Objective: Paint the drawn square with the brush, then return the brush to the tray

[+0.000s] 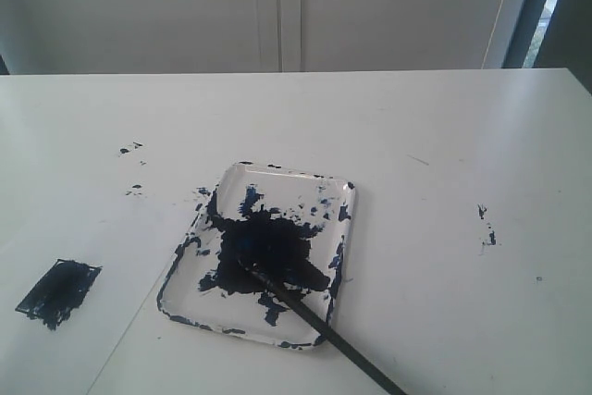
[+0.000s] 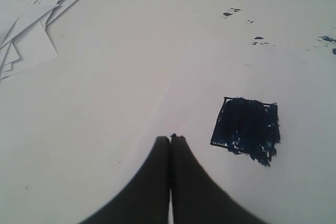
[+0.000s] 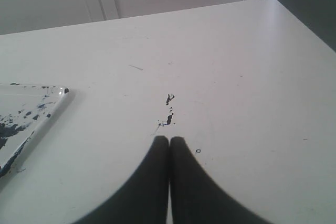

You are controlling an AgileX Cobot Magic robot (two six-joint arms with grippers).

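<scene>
The left gripper (image 2: 170, 139) fills the foreground of its own wrist view, its two dark fingers pressed together and pinching nothing; the right gripper (image 3: 169, 140) shows the same, fingers shut tight on empty air; the drawn square (image 2: 245, 129) lies a little beyond the left fingertips and off to one side, near but not touching, filled with dark blue-black paint that spills slightly past its outline; the brush (image 1: 314, 316) rests well clear of both sets of fingers, its tip in the blot of the tray (image 1: 287, 171) and its handle overhanging the rim; judged from this, both painting and return look done, nothing left but withdrawal; only the exterior view shows the brush; only the left wrist view shows the loose paper sheets (image 2: 31, 30); the right wrist view shows a tray corner aside and stray specks (image 3: 169, 116) just beyond its fingertips.
</scene>
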